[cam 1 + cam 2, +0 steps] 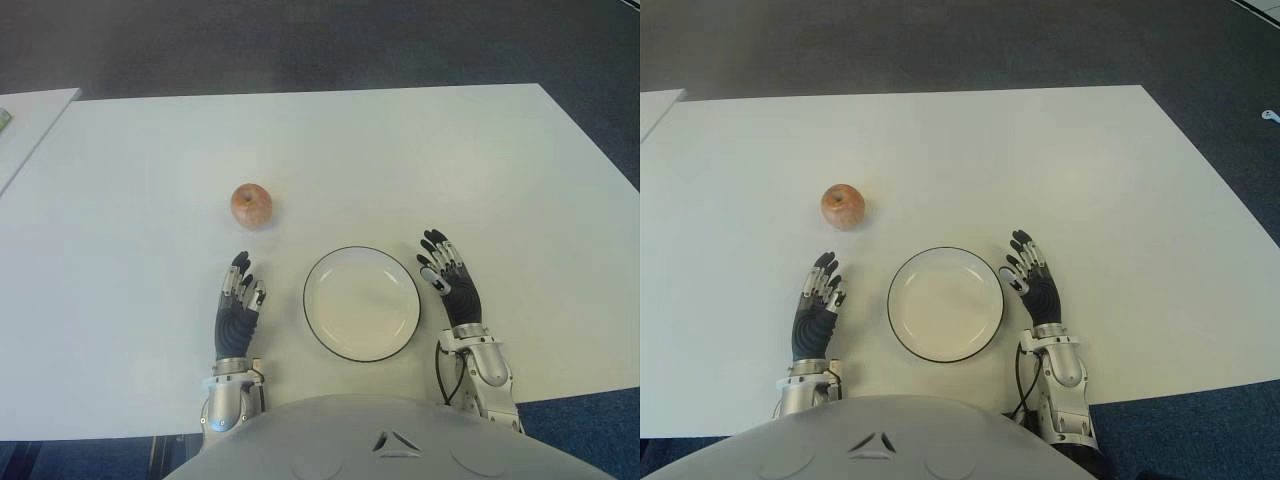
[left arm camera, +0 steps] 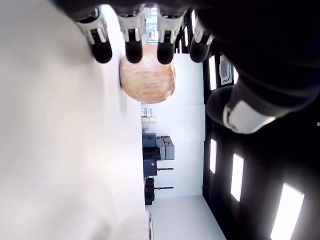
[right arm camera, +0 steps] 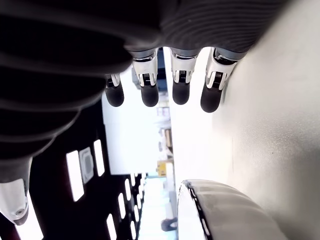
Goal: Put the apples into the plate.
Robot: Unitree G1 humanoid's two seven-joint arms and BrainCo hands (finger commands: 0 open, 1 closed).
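My left hand (image 1: 238, 305) sits just to the left of the plate (image 1: 362, 303), palm facing sideways toward it near the counter's (image 1: 520, 180) close edge, fingers loosely spread and holding nothing; its wrist view shows the fingertips (image 2: 134, 50) hanging free with the fruit beyond them. My right hand (image 1: 452, 285) shows on the plate's other side, just beside its rim, fingers likewise apart and empty. The plate lies between the two hands, white with a dark rim, nothing in it. Farther out, the only apple (image 1: 251, 205) I can see stands on the bare counter, straight ahead of the left hand and slightly toward the plate's side, apart from the fingertips and clear of the plate. It is roundish, stem dimple facing up, so I see no long axis to line up with. The left hand is plainly the nearer one; I judge the reach is a straight push forward, then a carry back and to the right into the plate. Nothing of the task is done yet.
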